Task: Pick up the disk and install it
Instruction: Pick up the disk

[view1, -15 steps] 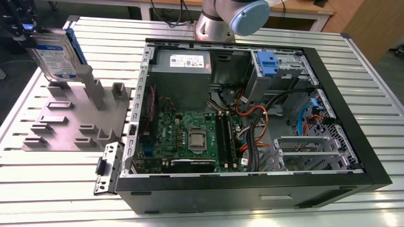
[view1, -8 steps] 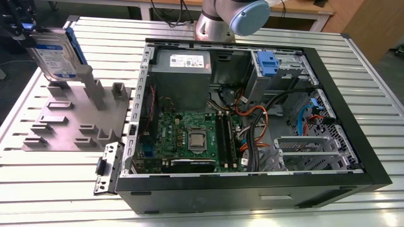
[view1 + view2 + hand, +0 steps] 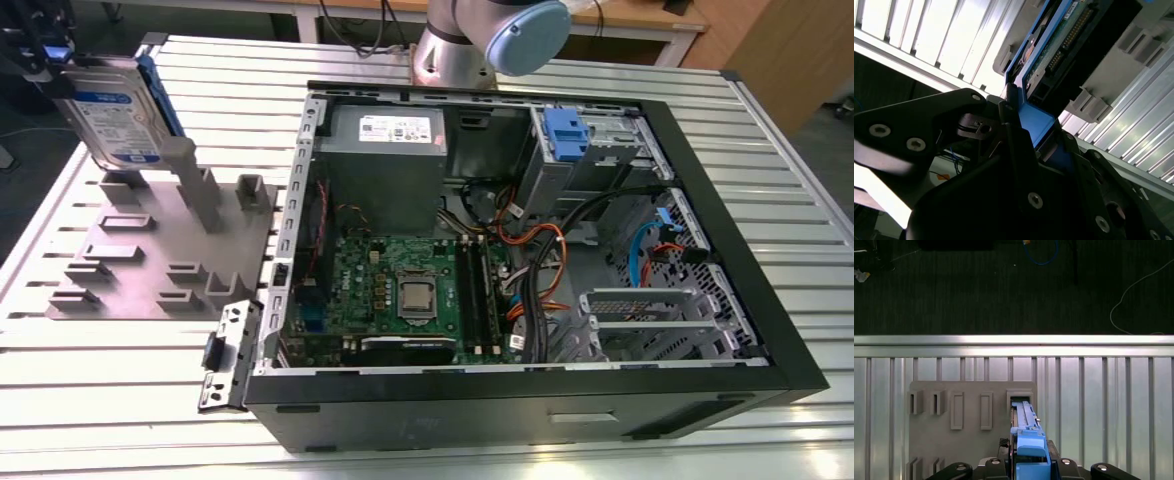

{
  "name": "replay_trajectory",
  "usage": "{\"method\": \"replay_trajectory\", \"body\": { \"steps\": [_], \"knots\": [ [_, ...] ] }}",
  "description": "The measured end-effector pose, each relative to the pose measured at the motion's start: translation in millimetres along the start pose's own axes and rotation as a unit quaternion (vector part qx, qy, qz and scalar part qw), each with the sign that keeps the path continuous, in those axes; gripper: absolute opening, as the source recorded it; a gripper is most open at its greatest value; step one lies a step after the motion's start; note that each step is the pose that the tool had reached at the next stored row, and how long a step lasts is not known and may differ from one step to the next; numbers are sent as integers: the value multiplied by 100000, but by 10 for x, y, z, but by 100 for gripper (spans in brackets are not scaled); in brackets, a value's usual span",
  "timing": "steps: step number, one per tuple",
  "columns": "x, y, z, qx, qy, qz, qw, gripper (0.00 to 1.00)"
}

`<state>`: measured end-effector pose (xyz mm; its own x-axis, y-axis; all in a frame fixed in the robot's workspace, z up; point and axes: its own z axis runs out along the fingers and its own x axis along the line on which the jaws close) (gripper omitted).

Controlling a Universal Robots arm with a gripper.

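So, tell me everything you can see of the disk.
The disk is a flat silver metal drive with a white-and-blue label, framed by a blue plastic bracket. It stands on edge at the exterior view's left, above the grey slotted holder. The gripper clasps its upper end by the bracket. Its green board and connector pins show in the second wrist view. Whether its lower end sits in a slot, I cannot tell.
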<state>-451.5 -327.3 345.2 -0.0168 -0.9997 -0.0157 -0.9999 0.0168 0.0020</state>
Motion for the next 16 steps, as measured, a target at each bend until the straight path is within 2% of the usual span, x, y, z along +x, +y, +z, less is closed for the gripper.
{"method": "replay_trajectory", "body": {
  "steps": [3, 5, 12, 16],
  "knots": [
    [0, 0, -6, 1, 0, 0, 100000, 36],
    [-1, 0, -37, -4, 0, -1, 100000, 36],
    [-1, 0, -41, -8, 4, -1, 100000, 36],
    [-1, 0, -67, -6, 2, -1, 100000, 36]
  ]
}}
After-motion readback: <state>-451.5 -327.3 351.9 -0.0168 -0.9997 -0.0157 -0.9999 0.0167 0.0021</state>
